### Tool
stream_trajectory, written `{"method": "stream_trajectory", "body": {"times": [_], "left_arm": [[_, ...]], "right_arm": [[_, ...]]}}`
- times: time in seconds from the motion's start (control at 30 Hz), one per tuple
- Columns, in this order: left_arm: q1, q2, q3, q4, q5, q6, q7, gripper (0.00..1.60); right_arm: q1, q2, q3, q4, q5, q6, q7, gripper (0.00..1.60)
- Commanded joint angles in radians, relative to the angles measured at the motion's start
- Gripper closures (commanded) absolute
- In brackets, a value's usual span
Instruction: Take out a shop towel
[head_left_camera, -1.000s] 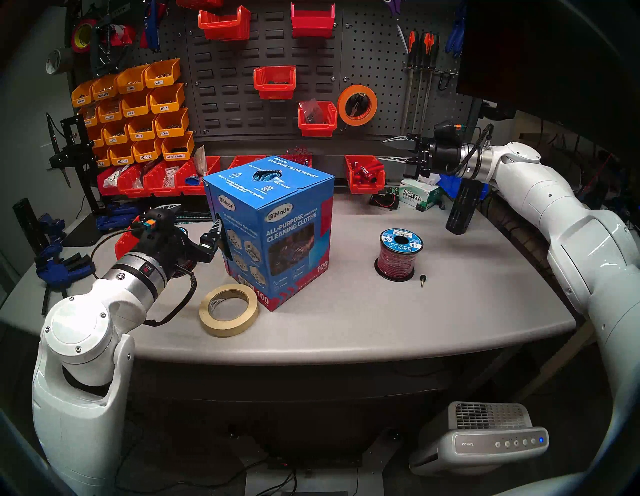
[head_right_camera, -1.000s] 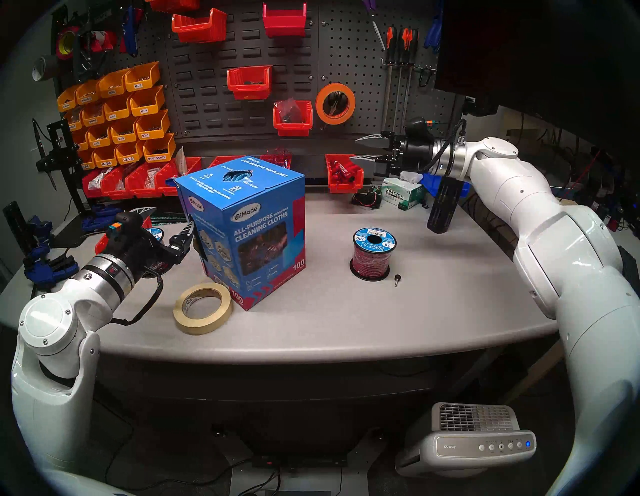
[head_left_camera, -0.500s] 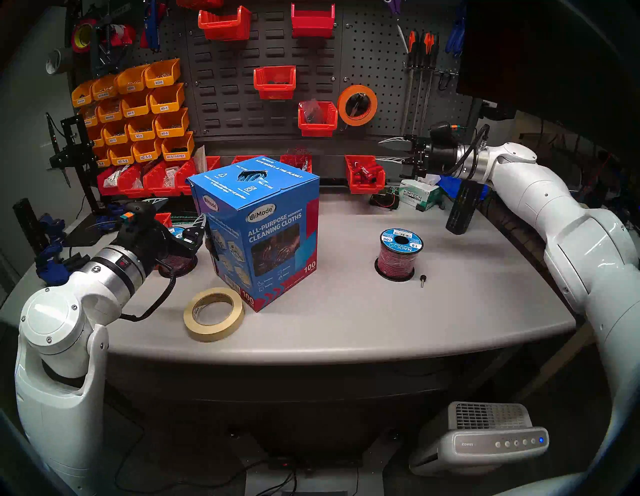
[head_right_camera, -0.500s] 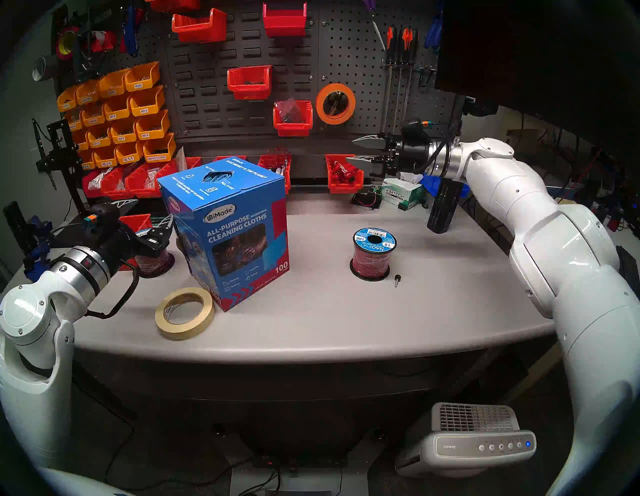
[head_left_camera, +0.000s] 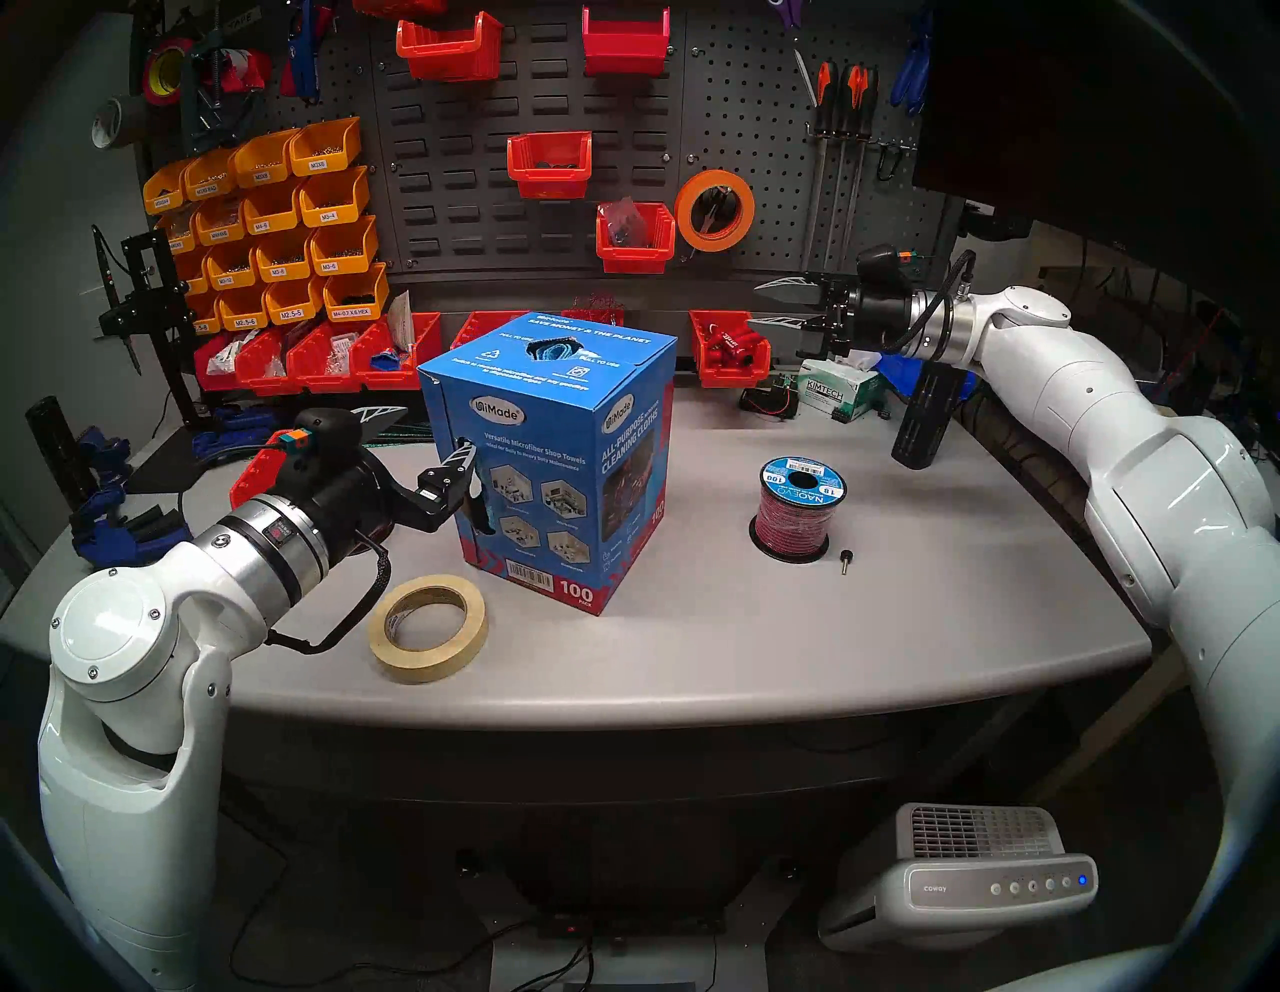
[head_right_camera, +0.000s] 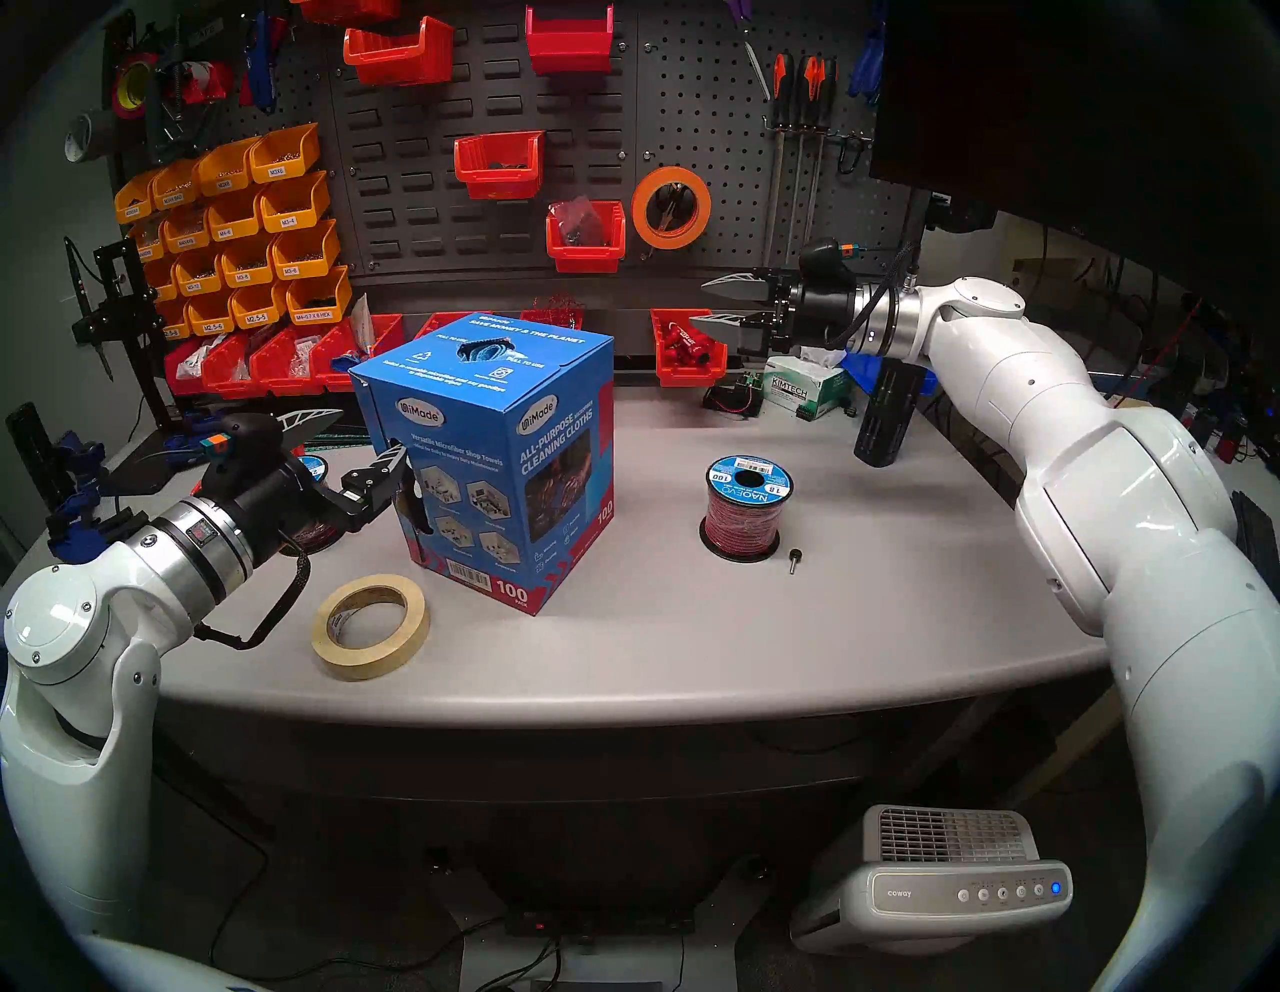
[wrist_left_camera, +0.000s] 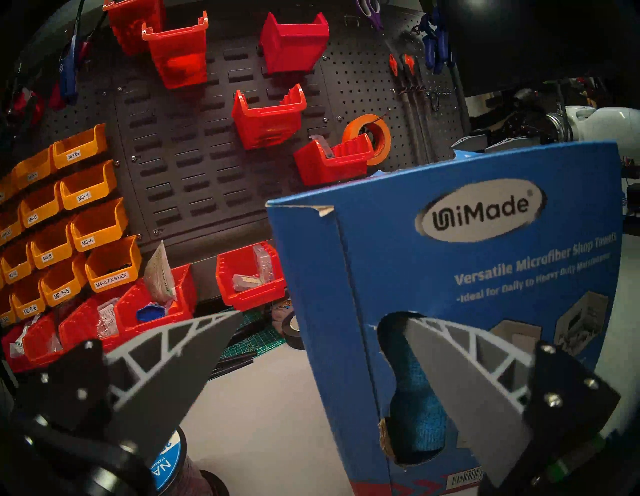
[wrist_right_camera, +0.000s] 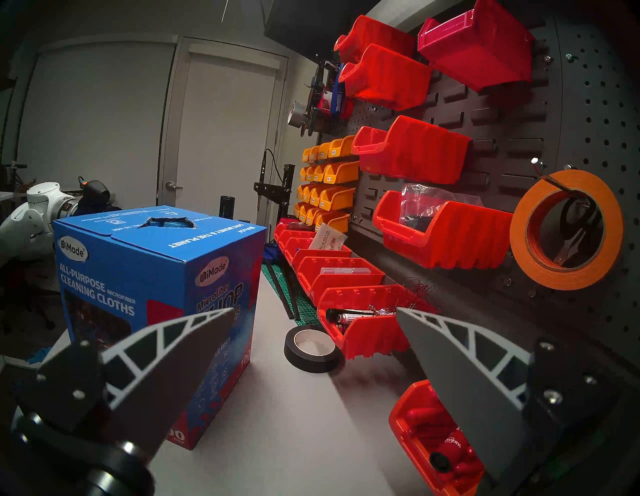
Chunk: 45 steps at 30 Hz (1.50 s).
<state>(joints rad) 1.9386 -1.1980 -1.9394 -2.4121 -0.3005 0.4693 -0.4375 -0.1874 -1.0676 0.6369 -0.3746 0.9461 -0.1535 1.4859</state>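
Note:
A blue carton (head_left_camera: 554, 457) printed "100 pack" stands mid-table. The shop towel (head_left_camera: 550, 348) shows as bright blue cloth in the torn opening on the carton's top (wrist_right_camera: 171, 222). More of that cloth (wrist_left_camera: 415, 398) shows through a torn hole low in the carton's left side. My left gripper (head_left_camera: 429, 440) is open at that side, and one finger (wrist_left_camera: 450, 374) lies over the hole while the other hangs free beside the carton. It holds nothing. My right gripper (head_left_camera: 760, 305) is open and empty, up at the back right, well apart from the carton.
A masking tape roll (head_left_camera: 428, 627) lies by the carton's front left corner. A red wire spool (head_left_camera: 796, 506) and a small black knob (head_left_camera: 845, 558) sit to the right. Another spool (wrist_left_camera: 180, 464) is under my left gripper. Red bins (head_left_camera: 727, 346), a Kimtech carton (head_left_camera: 834, 395) and black tape (wrist_right_camera: 313, 348) line the back.
The carton slid left with my left gripper, then came back right and turned, so its "Shop Towels" face now fronts me. The tape roll was nudged left. My right gripper crept slightly left.

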Motion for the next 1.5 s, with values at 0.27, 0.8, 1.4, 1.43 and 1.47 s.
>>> {"method": "stream_trajectory", "body": {"times": [0.27,0.8,1.4,1.43,1.47], "left_arm": [[-0.127,0.038,-0.001,-0.031,-0.101,0.048,-0.078,0.0],[-0.091,0.059,0.042,-0.031,-0.11,0.177,-0.119,0.0],[-0.072,0.113,-0.09,-0.031,-0.117,0.217,-0.188,0.0],[-0.075,0.118,-0.104,-0.031,-0.119,0.214,-0.195,0.0],[-0.082,0.122,-0.122,-0.031,-0.118,0.207,-0.199,0.0]], "right_arm": [[0.036,0.011,0.017,0.011,0.021,-0.005,-0.002,0.0],[0.032,-0.001,0.013,0.021,0.025,-0.012,-0.002,0.0],[0.038,-0.009,0.006,0.017,0.017,-0.014,-0.002,0.0],[0.038,-0.009,0.006,0.017,0.017,-0.014,-0.002,0.0],[0.037,-0.01,0.006,0.017,0.016,-0.014,-0.002,0.0]]}}
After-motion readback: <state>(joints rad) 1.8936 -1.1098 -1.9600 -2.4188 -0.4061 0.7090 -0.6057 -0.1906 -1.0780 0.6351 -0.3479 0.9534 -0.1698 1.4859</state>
